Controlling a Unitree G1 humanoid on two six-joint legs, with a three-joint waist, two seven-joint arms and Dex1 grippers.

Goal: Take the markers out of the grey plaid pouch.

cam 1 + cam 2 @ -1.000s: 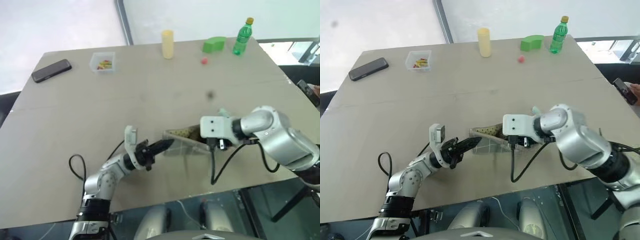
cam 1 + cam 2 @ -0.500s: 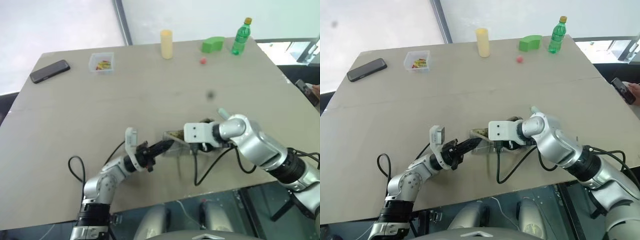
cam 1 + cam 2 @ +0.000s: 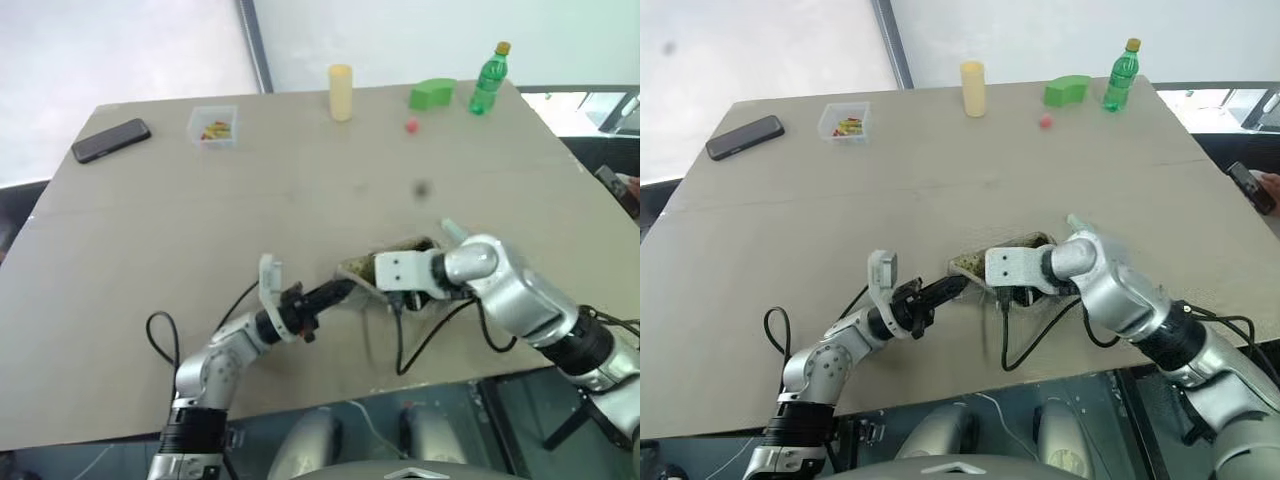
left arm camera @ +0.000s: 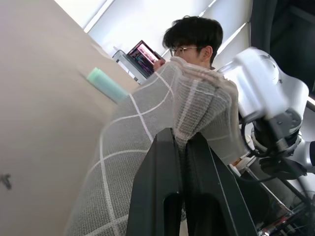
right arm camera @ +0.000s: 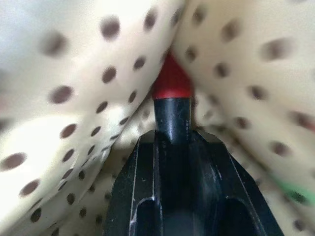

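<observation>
The grey plaid pouch (image 3: 372,264) lies near the table's front edge with its mouth held open, showing a cream dotted lining. My left gripper (image 3: 345,287) is shut on the pouch's rim; in the left wrist view its black fingers (image 4: 165,162) pinch the plaid fabric (image 4: 147,123). My right gripper (image 5: 174,136) reaches into the pouch and is shut on the black end of the red marker (image 5: 171,86). The pale teal marker (image 3: 447,228) lies on the table just behind my right wrist.
Along the table's far edge stand a black phone (image 3: 110,140), a clear box (image 3: 213,125), a yellow cylinder (image 3: 341,92), a green block (image 3: 431,94), a green bottle (image 3: 487,78) and a small red ball (image 3: 411,125). A person (image 4: 192,37) stands off to the right.
My right gripper has moved left and down into the pouch's mouth and closed on the red marker. The left gripper has kept its hold on the rim.
</observation>
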